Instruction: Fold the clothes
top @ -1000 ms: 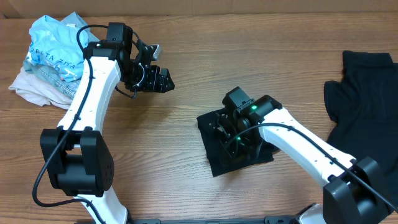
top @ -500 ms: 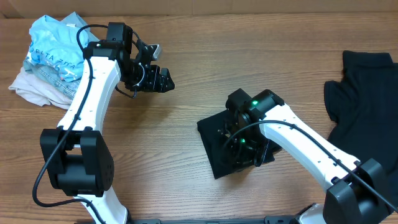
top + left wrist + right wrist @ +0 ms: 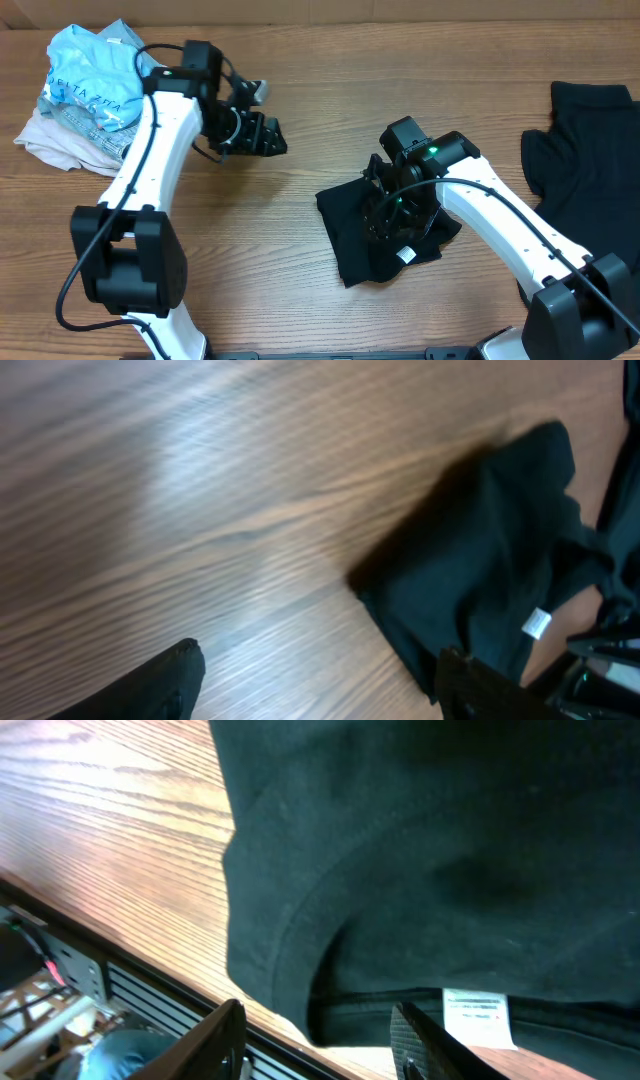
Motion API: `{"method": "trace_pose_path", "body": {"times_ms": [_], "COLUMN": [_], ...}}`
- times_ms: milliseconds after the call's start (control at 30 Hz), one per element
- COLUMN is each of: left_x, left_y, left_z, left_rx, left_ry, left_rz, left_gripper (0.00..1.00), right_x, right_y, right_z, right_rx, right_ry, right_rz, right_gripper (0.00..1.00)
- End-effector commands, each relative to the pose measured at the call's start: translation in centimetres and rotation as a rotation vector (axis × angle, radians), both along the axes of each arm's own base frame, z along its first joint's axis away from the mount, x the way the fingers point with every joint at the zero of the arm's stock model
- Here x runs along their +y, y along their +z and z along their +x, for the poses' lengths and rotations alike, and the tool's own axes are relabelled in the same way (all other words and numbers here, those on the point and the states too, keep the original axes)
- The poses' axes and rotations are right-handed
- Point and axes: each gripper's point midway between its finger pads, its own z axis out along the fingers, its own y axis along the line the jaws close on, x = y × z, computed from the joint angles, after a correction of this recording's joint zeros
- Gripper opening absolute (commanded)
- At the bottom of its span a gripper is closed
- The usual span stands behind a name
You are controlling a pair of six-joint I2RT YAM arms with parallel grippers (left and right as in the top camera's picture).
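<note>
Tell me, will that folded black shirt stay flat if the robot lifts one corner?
Probably not: the folded black shirt shows soft creases and rumpled edges, so it would likely droop and unfold. Pushed across the wooden table, it may bunch up rather than slide.

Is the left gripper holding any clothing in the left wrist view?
No, the left gripper stands open with only bare table between its fingers.
</note>
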Motion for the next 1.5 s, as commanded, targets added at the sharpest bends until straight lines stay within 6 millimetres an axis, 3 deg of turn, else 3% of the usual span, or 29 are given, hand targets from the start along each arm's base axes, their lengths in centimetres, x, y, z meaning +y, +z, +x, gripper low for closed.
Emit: {"method": "trace_pose_path", "body": {"times_ms": [0,100,300,467,567,700,900,967,1100,1267,1400,1467], "left_x": [-3.5,-3.8,-4.9,-5.7,-6.5,-6.9,-8.0,-8.4,-8.9,-9.6,-9.3,-9.3], "left_y": [-1.7,-3.9,-5.4,-6.6,-7.3,-8.1,-8.0,-8.0,-8.0,-8.2,-9.1,-9.3], "left_z": [-2.6,-3.7,-4.7,-5.9,-6.6,-7.0,-6.1,-5.9,-6.2,-7.9,-8.6,-8.7], "left_rx": [0.005,0.036,0.069,0.090,0.093,0.088,0.066,0.053,0.054,0.101,0.113,0.112], "left_ry": [-0.146,-0.145,-0.133,-0.150,-0.168,-0.179,-0.135,-0.137,-0.154,-0.183,-0.188,-0.188], "left_rz": [-0.001,0.060,-0.026,-0.063,-0.089,-0.093,-0.112,-0.117,-0.116,-0.102,-0.075,-0.075], "left_gripper": [0.72,0.66,0.72,0.75,0.76,0.67,0.54,0.57,0.73,0.73,0.56,0.42], "right_x": [0.9,0.3,1.0,3.2,3.4,2.9,0.4,0.3,0.0,-0.8,-1.3,-1.6], "right_y": [-0.1,-1.7,-3.9,-3.5,-3.4,-3.2,-2.9,-2.7,-2.8,-3.3,-3.5,-3.6], "right_z": [-0.1,-1.3,-3.8,-4.3,-4.1,-4.7,-5.8,-5.7,-5.8,-5.5,-5.4,-5.3], "right_rx": [0.025,0.085,0.171,0.167,0.157,0.190,0.229,0.222,0.234,0.215,0.212,0.213], "right_ry": [-0.061,-0.111,-0.100,-0.008,-0.006,-0.012,-0.026,-0.025,-0.054,-0.064,-0.097,-0.114], "right_rz": [0.017,-0.015,0.059,0.232,0.246,0.215,0.054,0.055,0.025,-0.029,-0.072,-0.093], "right_gripper": [0.48,0.40,0.40,0.39,0.26,0.06,0.04,0.04,0.04,0.04,0.04,0.04]}}
